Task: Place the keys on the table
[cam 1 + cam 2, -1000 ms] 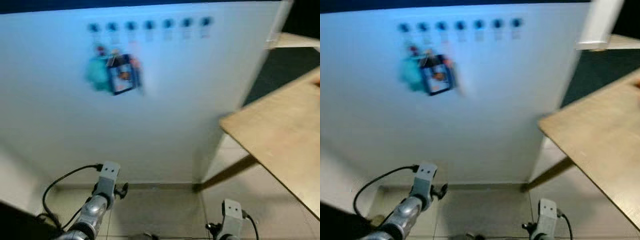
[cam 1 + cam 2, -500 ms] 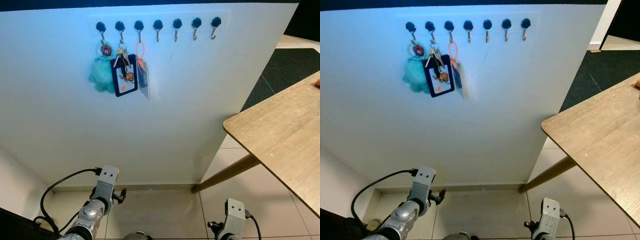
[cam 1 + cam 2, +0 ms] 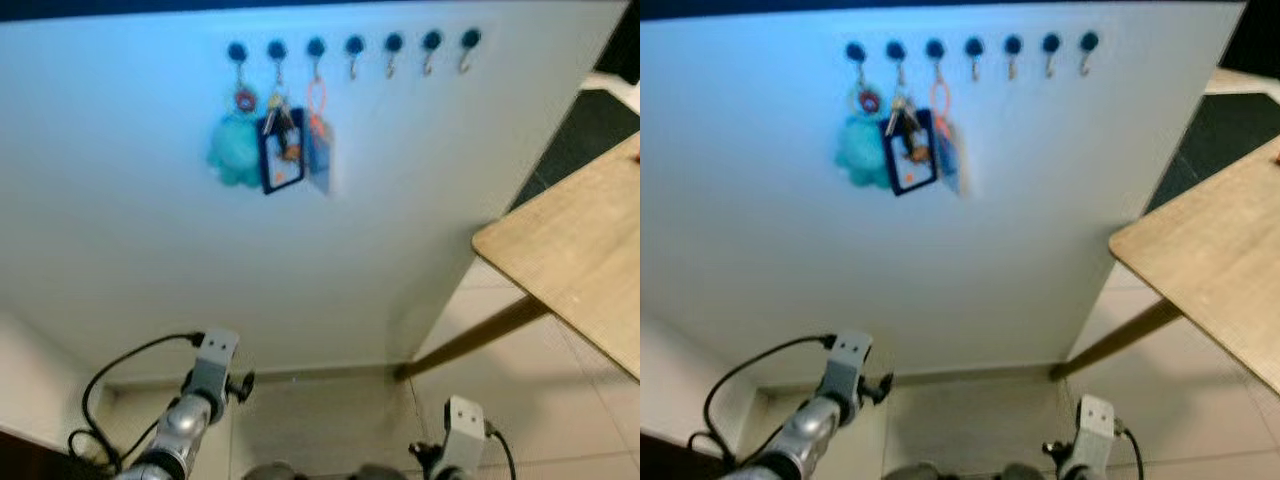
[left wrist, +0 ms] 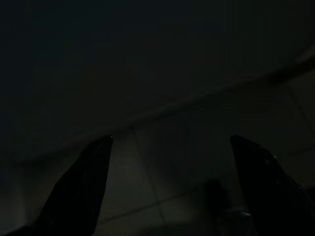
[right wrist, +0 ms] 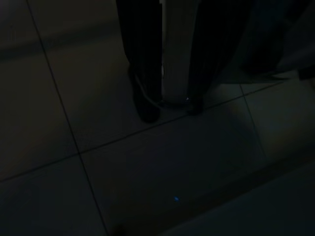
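Both grippers are hung low beside the robot, above the tiled floor point(image 3: 330, 420). Along the left gripper point(image 4: 172, 147), two black fingers point(image 4: 83, 191) are seen spread wide apart in the dim left wrist view, with nothing between them and only shadowed floor tiles beyond. Along the right gripper point(image 5: 167, 105), the two black fingers point(image 5: 142, 59) are seen set close together with a narrow pale gap between them, over dark tiles; nothing is held there.

In the head views the left arm point(image 3: 205, 375) is shown low on the left with a black cable looping from its wrist, and the right arm point(image 3: 458, 435) low on the right.

A white wall panel point(image 3: 150, 250) is faced, slightly blurred. A row of seven dark hooks point(image 3: 355, 44) is fixed near its top. The keys point(image 3: 276, 108) are hung from the second hook from the left, together with a dark blue card holder point(image 3: 282, 150) just below them. A teal plush charm point(image 3: 236, 150) is hung from the first hook, touching the card holder's left edge. An orange loop with a bluish tag point(image 3: 322, 150) is hung from the third hook, just to the right. The remaining four hooks are bare.

The wooden table point(image 3: 580, 250) is seen to the right, well apart from the keys, its corner pointed toward the wall and one slanted leg point(image 3: 470, 340) reaching the floor.
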